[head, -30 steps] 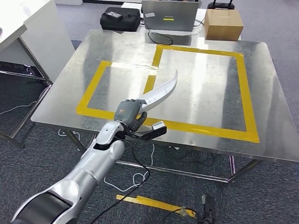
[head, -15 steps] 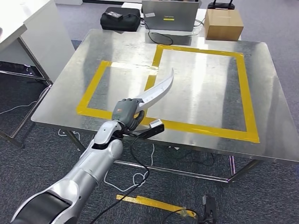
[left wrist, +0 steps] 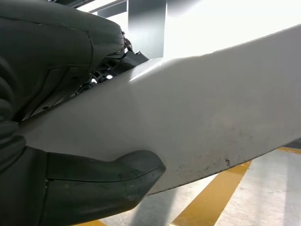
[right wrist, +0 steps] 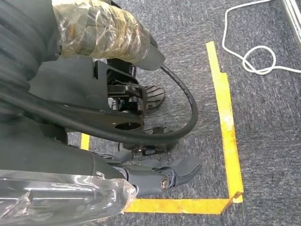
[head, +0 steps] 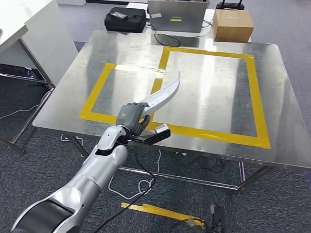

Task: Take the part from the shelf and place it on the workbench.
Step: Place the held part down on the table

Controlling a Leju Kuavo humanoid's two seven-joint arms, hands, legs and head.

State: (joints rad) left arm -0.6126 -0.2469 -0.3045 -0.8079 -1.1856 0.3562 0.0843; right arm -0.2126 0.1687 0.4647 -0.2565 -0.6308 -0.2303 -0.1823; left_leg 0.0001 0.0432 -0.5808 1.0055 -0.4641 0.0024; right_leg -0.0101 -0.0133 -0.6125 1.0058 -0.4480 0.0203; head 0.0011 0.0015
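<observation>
The part [head: 165, 94] is a long, curved white blade. My left hand [head: 132, 118] grips its near end and holds it slanting up over the front of the steel workbench [head: 213, 92], tip toward the middle. The blade lies above the strip of yellow tape between the two marked rectangles. In the left wrist view the part [left wrist: 213, 108] runs across the picture, with my thumb [left wrist: 106, 183] pressed against its face. My right hand [right wrist: 106, 94] hangs beside my body above the carpet, fingers apart and holding nothing.
Yellow tape marks a small rectangle [head: 96, 90] and a larger one [head: 256, 92] on the bench. A cardboard box [head: 232, 24], a grey laptop [head: 176, 15] and a black bag [head: 124, 20] sit beyond its far edge. A white table [head: 33, 34] stands left. Cables [head: 143, 187] lie underfoot.
My left hand has drifted slightly left with the part, whose tip now sits a little further left. Over the last half second almost nothing moved.
</observation>
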